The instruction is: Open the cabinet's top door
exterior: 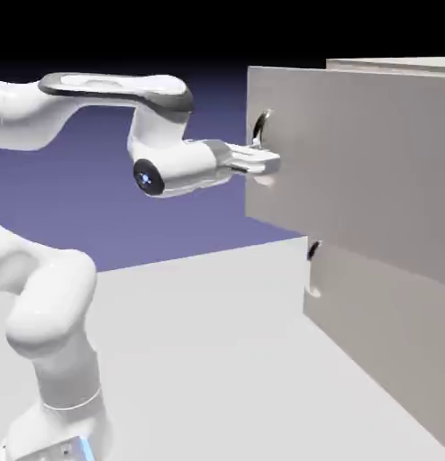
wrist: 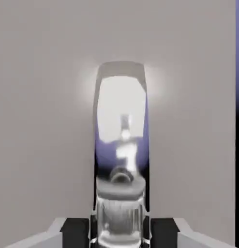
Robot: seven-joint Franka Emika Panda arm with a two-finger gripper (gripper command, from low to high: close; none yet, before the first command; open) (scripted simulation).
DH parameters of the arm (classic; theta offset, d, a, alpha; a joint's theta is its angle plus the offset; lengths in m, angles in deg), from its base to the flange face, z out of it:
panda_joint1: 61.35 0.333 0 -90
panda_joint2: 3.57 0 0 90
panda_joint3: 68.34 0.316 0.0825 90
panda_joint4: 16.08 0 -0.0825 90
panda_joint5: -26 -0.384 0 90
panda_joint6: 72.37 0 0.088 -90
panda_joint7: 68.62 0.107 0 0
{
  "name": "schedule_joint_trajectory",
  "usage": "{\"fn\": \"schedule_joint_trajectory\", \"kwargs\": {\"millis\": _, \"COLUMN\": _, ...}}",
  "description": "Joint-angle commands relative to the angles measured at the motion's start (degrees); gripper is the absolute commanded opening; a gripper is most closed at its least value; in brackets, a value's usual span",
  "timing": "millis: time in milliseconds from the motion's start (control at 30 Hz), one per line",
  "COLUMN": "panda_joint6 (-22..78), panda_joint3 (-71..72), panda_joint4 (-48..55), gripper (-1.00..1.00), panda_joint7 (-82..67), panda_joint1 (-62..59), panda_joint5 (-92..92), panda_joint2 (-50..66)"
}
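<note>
The cabinet (exterior: 393,64) is a tall light-grey box on the exterior view's right. Its top door (exterior: 352,162) stands swung out, its free edge well forward of the panel below. A curved dark-and-silver handle (exterior: 260,129) sits near that edge. My gripper (exterior: 269,164) reaches level to the door's front, just under the handle's upper end. In the hand view the shiny handle (wrist: 120,121) fills the middle against the flat grey door (wrist: 44,121), and its lower part sits between my fingertips (wrist: 75,230). The gripper (wrist: 120,228) is shut on the handle.
The lower panel (exterior: 388,342) stays flush with its own small handle (exterior: 313,257) near its left edge. The pale table (exterior: 199,360) spreads below the arm. My arm's base rises at the lower left, near the table's edge.
</note>
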Motion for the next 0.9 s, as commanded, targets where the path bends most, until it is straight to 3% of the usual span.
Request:
{"fn": "schedule_joint_trajectory", "kwargs": {"millis": 0, "panda_joint6": 0.8, "panda_joint3": -1.9, "panda_joint4": -1.5, "gripper": -1.0, "panda_joint7": 1.2, "panda_joint1": 1.3, "panda_joint5": 2.3, "panda_joint2": -1.4}}
{"fn": "schedule_joint_trajectory", "kwargs": {"millis": 467, "panda_joint6": 14.0, "panda_joint3": -25.8, "panda_joint4": -14.4, "gripper": -1.0, "panda_joint7": 16.8, "panda_joint1": 6.9, "panda_joint5": 37.2, "panda_joint2": -19.2}}
{"fn": "schedule_joint_trajectory", "kwargs": {"millis": 867, "panda_joint6": 34.2, "panda_joint3": -49.8, "panda_joint4": -14.2, "gripper": -1.0, "panda_joint7": 23.0, "panda_joint1": 0.2, "panda_joint5": 65.7, "panda_joint2": -23.7}}
